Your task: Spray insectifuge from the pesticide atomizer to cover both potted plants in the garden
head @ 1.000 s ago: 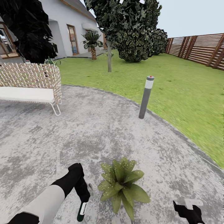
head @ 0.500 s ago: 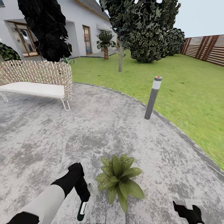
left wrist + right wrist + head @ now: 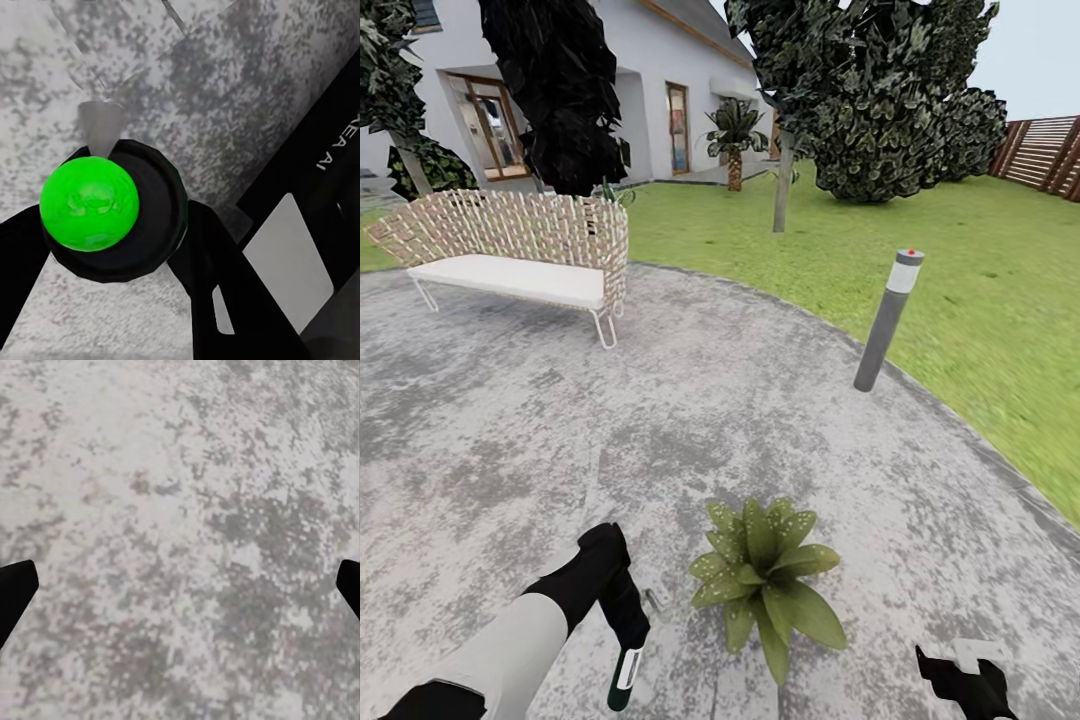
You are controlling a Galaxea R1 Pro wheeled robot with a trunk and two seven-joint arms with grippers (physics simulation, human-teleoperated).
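The left tool point(image 3: 622, 640) is gripping the pesticide atomizer point(image 3: 624, 672); the potted plant point(image 3: 768, 583) is wearing specks already, another seemingly remaining. The right tool point(image 3: 180, 585) is gaping empty.

I count 1 potted plant point(image 3: 765, 580) on my stone patio point(image 3: 660, 420), its leaves dotted with whitish insectifuge point(image 3: 792, 522) specks (too many and too fine to number). There is 1 pesticide atomizer point(image 3: 622, 677), seen from above in my left wrist view as 1 dark round body with 1 bright green disc on it. I have 2 grippers in sight: my left gripper point(image 3: 626, 640) and my right gripper point(image 3: 970, 680). Further out I see 1 wicker bench point(image 3: 520, 255) with 1 white cushion, 1 grey post point(image 3: 887, 320) carrying 1 red dot, 1 small palm point(image 3: 734, 135), and 1 house point(image 3: 660, 80).
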